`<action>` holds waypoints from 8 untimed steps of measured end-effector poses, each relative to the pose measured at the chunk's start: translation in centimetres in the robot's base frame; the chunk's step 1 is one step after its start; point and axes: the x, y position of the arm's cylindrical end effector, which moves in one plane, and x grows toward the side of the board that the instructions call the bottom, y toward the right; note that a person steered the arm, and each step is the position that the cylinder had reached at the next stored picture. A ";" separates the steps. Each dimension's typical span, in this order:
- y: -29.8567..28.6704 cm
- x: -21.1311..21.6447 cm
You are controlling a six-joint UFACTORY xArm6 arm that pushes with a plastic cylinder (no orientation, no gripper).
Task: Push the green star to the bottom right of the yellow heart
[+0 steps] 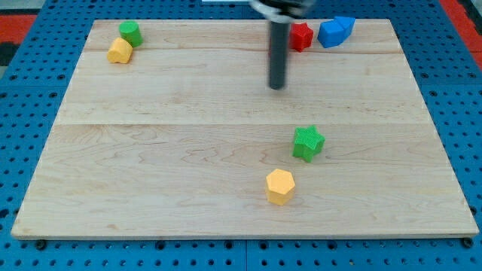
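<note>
The green star (308,143) lies right of the board's centre. A yellow block (119,50) sits near the board's top-left corner, touching a green block (130,31); its shape looks like a heart but is hard to make out. A second yellow block (279,186), with a hexagon outline, lies just below and left of the star. My tip (278,86) is moving over the board above the star and slightly to its left, well apart from it and touching no block.
A red block (302,36) sits at the top edge just right of the rod. Two blue blocks (331,34) (346,25) touch each other right of it. The wooden board (151,150) lies on a blue pegboard surface.
</note>
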 end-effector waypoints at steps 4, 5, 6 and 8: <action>-6.7 10.1; -7.7 10.1; -11.0 10.2; -13.3 10.2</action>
